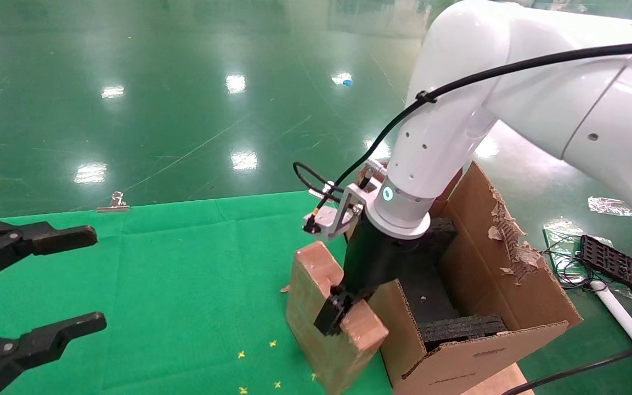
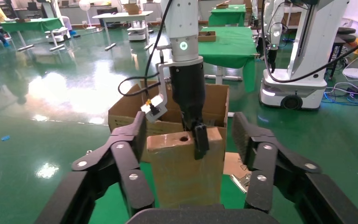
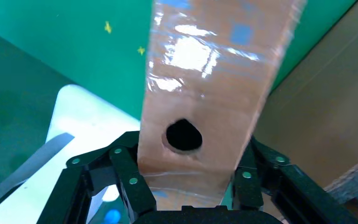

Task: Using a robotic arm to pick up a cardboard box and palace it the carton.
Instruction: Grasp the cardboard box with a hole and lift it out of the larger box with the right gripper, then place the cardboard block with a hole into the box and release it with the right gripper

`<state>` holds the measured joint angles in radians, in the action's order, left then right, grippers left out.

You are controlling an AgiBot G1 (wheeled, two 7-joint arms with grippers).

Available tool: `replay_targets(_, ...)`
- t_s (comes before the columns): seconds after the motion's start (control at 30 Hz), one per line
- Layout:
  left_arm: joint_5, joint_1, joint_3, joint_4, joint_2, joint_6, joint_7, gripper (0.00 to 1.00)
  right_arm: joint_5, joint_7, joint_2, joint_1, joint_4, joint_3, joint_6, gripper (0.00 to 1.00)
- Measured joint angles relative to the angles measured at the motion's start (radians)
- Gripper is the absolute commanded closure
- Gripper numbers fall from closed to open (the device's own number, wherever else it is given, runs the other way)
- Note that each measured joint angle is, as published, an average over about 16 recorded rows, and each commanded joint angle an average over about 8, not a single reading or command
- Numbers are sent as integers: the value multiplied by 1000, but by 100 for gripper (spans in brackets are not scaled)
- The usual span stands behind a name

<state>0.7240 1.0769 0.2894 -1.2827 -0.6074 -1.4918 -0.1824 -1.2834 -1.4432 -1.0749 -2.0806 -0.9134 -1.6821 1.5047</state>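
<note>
Green cloth covers the desk (image 1: 184, 263). Right gripper (image 1: 343, 310) clamps the box (image 1: 316, 307) by its top edge, upright beside the carton (image 1: 486, 307). Taped faces look slick, stiff and light; gripping across the thin edges suits. Left gripper (image 1: 25, 291) idles wide.
</note>
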Motion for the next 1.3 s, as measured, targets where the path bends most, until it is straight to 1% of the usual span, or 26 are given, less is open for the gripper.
replay_targets(0.17,0,0,0,0,0,0,0,100,25,86,87,-49,-12,52,-49,100)
replay_targets(0.4,-1,0,1,0,0,0,0,100,35,241,243,-152,18,134,-128,100)
replay_targets(0.57,-1,0,1,0,0,0,1,100,-1,324,337,-220,82,162,-167,100)
replay_targets(0.77,-1,0,1,0,1,1,1,100,-72,361,408,-260,187,150,-175,100)
replay_targets(0.8,-1,0,2,0,1,1,1,96,-83,364,416,-262,205,145,-173,100)
replay_targets(0.83,-1,0,2,0,1,1,1,86,-93,366,424,-262,222,140,-170,100)
replay_targets(1.03,-1,0,2,0,1,1,1,11,-132,376,452,-230,325,107,-143,100)
replay_targets(1.07,-1,0,2,0,1,1,1,3,-135,377,453,-220,342,102,-138,100)
replay_targets(1.1,-1,0,2,0,1,1,1,0,-138,379,453,-209,359,97,-133,100)
replay_targets(1.3,-2,1,2,0,1,1,1,0,-139,397,436,-128,460,72,-112,100)
